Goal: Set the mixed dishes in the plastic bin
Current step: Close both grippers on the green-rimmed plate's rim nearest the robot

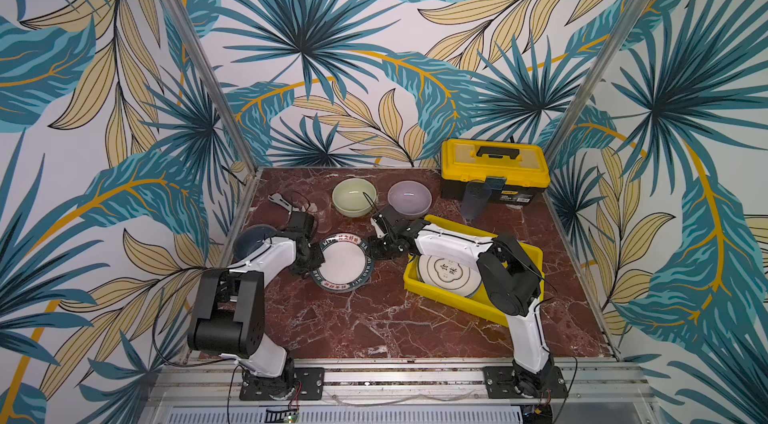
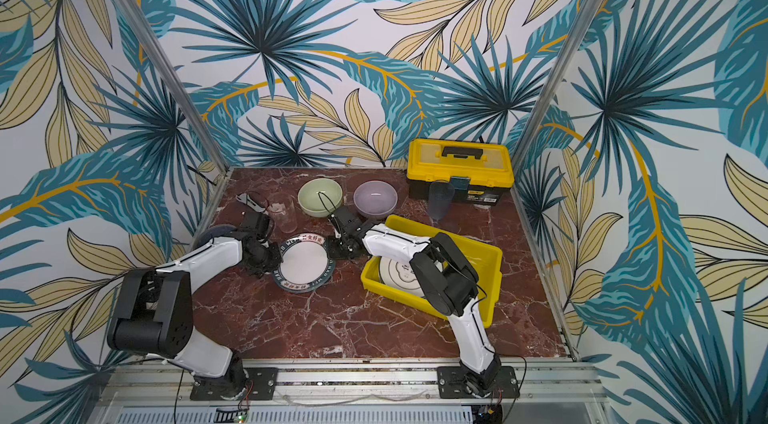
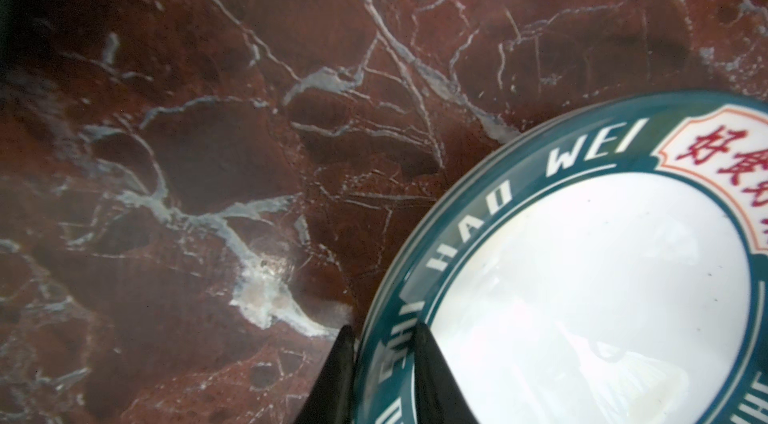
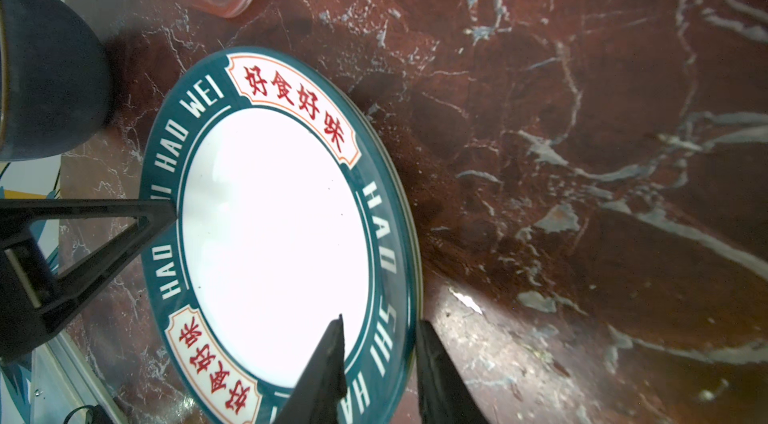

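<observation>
A white plate with a dark teal lettered rim (image 1: 343,262) (image 2: 304,262) lies mid-table. My left gripper (image 3: 382,343) (image 1: 313,266) is shut on its left rim, one finger outside and one on top. At the opposite rim my right gripper (image 4: 380,334) (image 1: 374,249) is part open, its fingers astride the rim. The yellow plastic bin (image 1: 419,283) (image 2: 374,283) stands to the right, under the right arm, and holds a white plate with a black ring emblem (image 1: 444,272) (image 2: 395,272). Layered edges under the lettered rim suggest a second plate beneath.
At the back stand a pale green bowl (image 1: 354,197), a lilac bowl (image 1: 409,197) and a bluish tumbler (image 1: 476,200) before the yellow-and-black toolbox (image 1: 494,168). A clear tumbler (image 1: 322,210), a blue-grey bowl (image 1: 253,237) and a grey metal tool (image 1: 278,200) sit at the left.
</observation>
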